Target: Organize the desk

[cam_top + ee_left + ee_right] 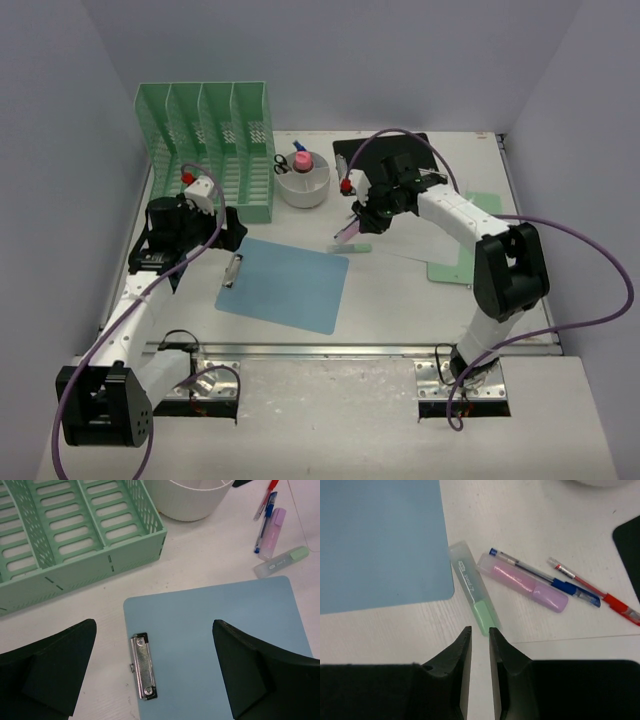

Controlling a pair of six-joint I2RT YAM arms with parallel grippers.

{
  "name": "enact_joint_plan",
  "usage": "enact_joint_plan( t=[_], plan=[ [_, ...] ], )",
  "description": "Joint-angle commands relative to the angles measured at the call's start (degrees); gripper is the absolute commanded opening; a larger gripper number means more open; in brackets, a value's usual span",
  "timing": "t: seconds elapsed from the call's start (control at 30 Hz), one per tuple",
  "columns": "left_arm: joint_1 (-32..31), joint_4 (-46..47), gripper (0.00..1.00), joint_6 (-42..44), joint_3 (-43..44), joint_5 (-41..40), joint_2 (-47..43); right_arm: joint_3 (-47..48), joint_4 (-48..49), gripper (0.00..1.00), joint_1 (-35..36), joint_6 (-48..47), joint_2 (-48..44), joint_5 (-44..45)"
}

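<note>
Top view: the desk (400,300) runs white between lavender walls (60,150), with the blue clipboard (285,285) near its middle and the mint file rack (205,135) back left. The left gripper (230,235) hangs at the clipboard's clip end, the right gripper (357,224) past its far right corner.

Left wrist: jaws released wide, metal clip (143,666) below.

Right wrist: jaws all but clenched, 1 thin slit, nothing in it. The tips sit just short of the green highlighter (472,592), with the pink highlighter (522,581), blue pen (570,586) and red pen (600,596) alongside.
</note>
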Motion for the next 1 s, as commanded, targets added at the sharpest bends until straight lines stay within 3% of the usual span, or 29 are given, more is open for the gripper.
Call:
enact_joint_plan(
  t=[0.0,0.57,0.97],
  plan=[
    [-0.13,1.19,1.0,1.17,2.67,1.34,-0.15,-1.19,-0.3,0.21,-0.01,-4.13,-0.86,2.12],
    [-0.22,-0.13,1.0,2.05,2.85,1.69,-1.38,-13.07,11.92,0.29,-4.49,-13.27,0.71,-10.97],
    [-0.66,-0.75,1.0,1.7,3.2,1.52,-0.94,-5.43,9.03,0.3,-4.76,-18.37,8.89,-14.92]
  ],
)
